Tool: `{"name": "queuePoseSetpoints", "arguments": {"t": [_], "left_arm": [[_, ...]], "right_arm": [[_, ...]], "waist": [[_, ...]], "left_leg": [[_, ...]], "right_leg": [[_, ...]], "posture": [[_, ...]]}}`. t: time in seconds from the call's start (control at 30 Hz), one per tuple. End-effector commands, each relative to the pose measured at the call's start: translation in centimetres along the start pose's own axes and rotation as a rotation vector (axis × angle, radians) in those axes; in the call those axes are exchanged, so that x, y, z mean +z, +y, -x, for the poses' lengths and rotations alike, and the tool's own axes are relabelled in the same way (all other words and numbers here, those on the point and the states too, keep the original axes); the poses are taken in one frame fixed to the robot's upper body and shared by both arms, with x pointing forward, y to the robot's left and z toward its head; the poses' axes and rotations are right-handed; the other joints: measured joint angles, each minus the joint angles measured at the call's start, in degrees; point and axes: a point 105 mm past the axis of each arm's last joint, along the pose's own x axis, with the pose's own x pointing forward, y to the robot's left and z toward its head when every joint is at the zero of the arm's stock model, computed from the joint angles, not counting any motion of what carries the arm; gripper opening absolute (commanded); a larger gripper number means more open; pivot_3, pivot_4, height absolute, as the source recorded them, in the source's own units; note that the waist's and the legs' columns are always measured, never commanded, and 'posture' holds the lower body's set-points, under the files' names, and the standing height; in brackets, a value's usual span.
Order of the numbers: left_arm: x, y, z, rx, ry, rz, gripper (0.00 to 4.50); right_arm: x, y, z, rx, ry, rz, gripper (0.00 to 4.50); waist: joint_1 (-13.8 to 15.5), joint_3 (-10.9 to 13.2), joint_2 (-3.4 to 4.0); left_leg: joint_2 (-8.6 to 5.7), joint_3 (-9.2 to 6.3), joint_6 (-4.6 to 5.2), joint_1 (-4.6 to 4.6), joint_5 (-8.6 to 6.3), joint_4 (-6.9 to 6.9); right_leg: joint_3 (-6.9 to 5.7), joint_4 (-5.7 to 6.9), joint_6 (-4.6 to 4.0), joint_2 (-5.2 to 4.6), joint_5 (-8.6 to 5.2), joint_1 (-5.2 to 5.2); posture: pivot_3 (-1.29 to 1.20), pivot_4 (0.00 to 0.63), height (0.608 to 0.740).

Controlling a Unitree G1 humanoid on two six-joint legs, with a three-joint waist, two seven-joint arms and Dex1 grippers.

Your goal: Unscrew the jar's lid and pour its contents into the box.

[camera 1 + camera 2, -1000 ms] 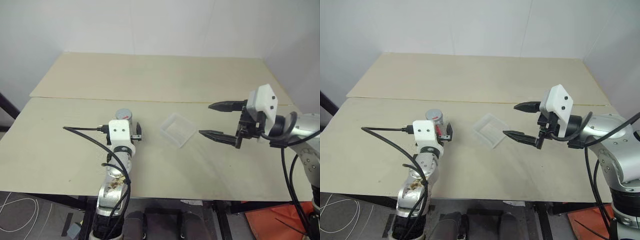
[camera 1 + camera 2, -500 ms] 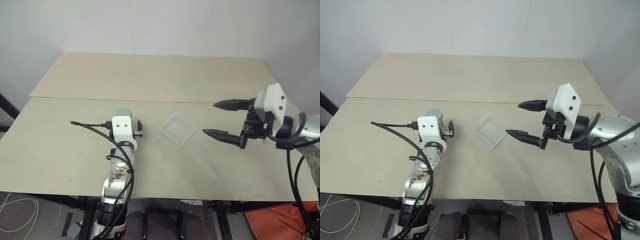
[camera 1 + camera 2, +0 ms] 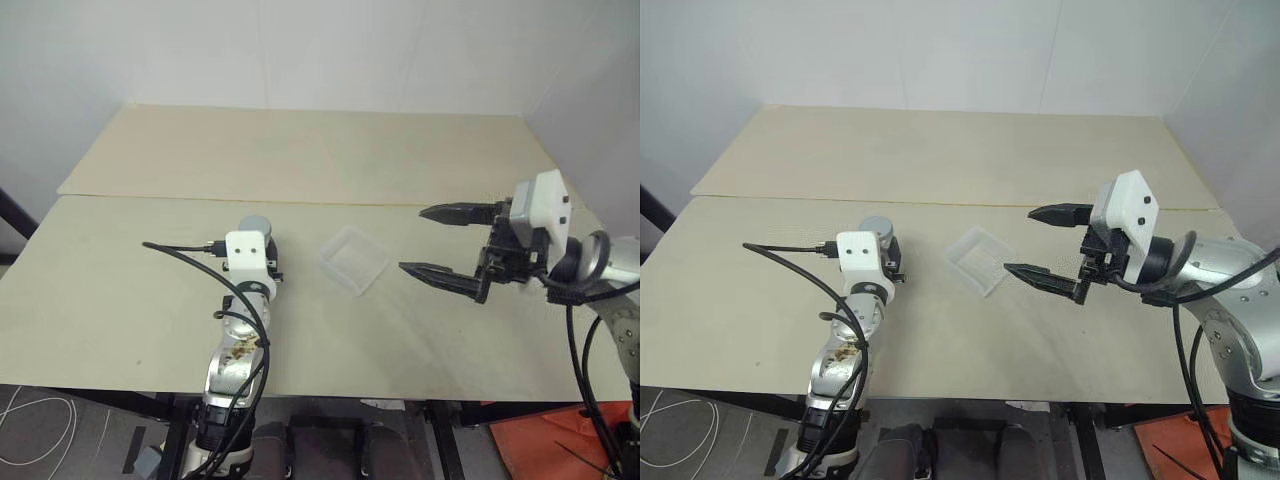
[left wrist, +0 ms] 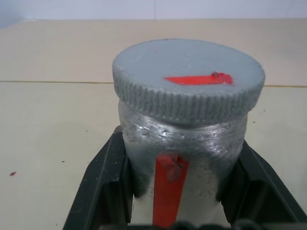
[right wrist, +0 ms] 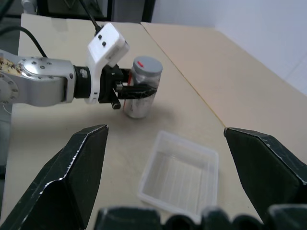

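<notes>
A: Closest to the robot, what has the left gripper (image 5: 125, 89) got?

B: Its two black fingers (image 4: 103, 184) are clamped against the sides of the jar (image 4: 182, 167), low on the silvery body, either side of the red stripe. The jar stands upright on the near tan table (image 3: 120, 330).

A: And the lid (image 4: 188, 79)?

B: On the jar, grey with a ribbed edge and a red mark on top. The contents can't be made out through the wall.

A: What lies beyond the jar?

B: To its right, near but apart, the clear plastic box (image 3: 355, 260) sits flat on the table, turned corner-on.

A: The right gripper (image 3: 436, 242)?

B: It hangs above the table to the right of the box, fingers spread wide and pointing back toward box and jar, holding nothing.

A: Farthest off?

B: A second tan tabletop (image 3: 320, 150) butts against the first, with a white wall (image 3: 300, 50) behind.
</notes>
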Motion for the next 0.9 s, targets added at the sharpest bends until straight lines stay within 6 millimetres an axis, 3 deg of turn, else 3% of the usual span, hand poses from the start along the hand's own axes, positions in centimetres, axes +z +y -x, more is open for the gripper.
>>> {"name": "queuePoseSetpoints", "arguments": {"t": [0.03, 0.2, 0.37, 0.47, 0.67, 0.9], "left_arm": [[3.6, 1.5, 0.1, -0.149, -0.133, -0.039, 1.93], [6.5, 3.8, 1.1, -0.544, -0.147, -0.085, 1.93], [8.4, 4.0, 3.8, -0.972, -0.083, -0.092, 1.93], [9.8, 3.4, 4.2, -1.131, -0.130, -0.101, 1.93], [10.4, 0.7, 3.6, -1.341, -0.159, -0.166, 1.93], [10.5, -2.1, 3.7, -1.479, -0.193, -0.179, 1.93]], "right_arm": [[1.4, 0.0, -0.7, 0.006, -0.055, 0.032, 4.50], [1.9, -0.7, -2.4, 0.030, -0.101, 0.009, 4.50], [3.2, -1.1, -5.5, 0.105, -0.168, -0.019, 4.50], [4.4, -0.9, -7.3, 0.168, -0.209, -0.031, 4.50], [6.0, -0.1, -10.1, 0.248, -0.246, -0.040, 4.50], [6.2, 0.4, -11.8, 0.266, -0.237, -0.040, 4.50]], "waist": [[-0.4, 0.0, 0.00], [-0.6, 0.0, 0.01], [-1.1, 0.0, 0.01], [-0.7, 0.0, 0.01], [-0.4, 0.0, 0.01], [-0.6, 0.0, 0.01]], "left_leg": [[0.02, 0.02, 0.00, 0.00, 0.00, 0.00], [0.08, 0.01, -0.06, 0.02, 0.03, 0.02], [0.07, 0.04, -0.06, 0.02, 0.03, -0.01], [0.04, 0.03, -0.06, 0.00, 0.04, 0.00], [-0.08, 0.08, -0.04, -0.03, 0.03, 0.00], [-0.04, 0.08, -0.03, -0.09, 0.02, -0.01]], "right_leg": [[0.01, 0.04, 0.00, 0.04, 0.00, -0.03], [0.00, 0.10, -0.04, 0.07, 0.01, -0.06], [-0.01, 0.05, -0.04, 0.05, 0.00, -0.08], [-0.07, 0.05, -0.02, 0.06, -0.01, -0.08], [-0.11, 0.00, -0.02, 0.08, 0.00, -0.05], [-0.11, 0.17, -0.01, 0.13, 0.00, -0.08]], "posture": [[0.00, 0.150, 0.740], [0.00, 0.150, 0.740], [0.00, 0.150, 0.740], [0.00, 0.150, 0.740], [0.00, 0.150, 0.740], [0.00, 0.150, 0.740]]}}
